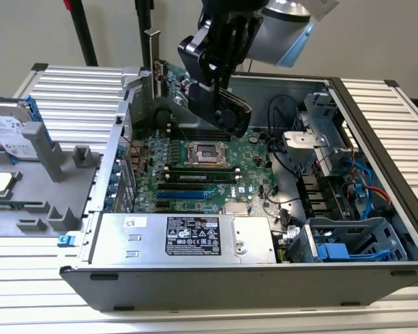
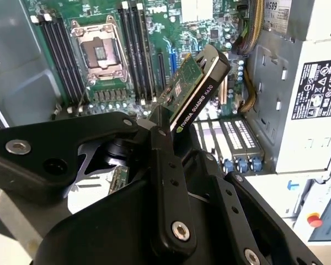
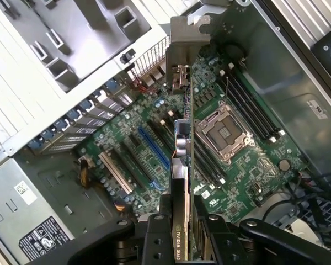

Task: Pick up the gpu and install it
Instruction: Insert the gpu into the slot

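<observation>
Pincer (image 3: 179, 223) clamps flat green-black gpu (image 3: 180, 141), silver bracket (image 3: 185, 38), above green motherboard (image 3: 248, 165).

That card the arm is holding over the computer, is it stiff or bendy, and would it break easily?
Probably stiff: the card runs straight out from the jaws, clamped at one end, with no visible sag. Likely delicate, since one face is bare green circuit board. The metal bracket at its far end may make it end-heavy.
</observation>
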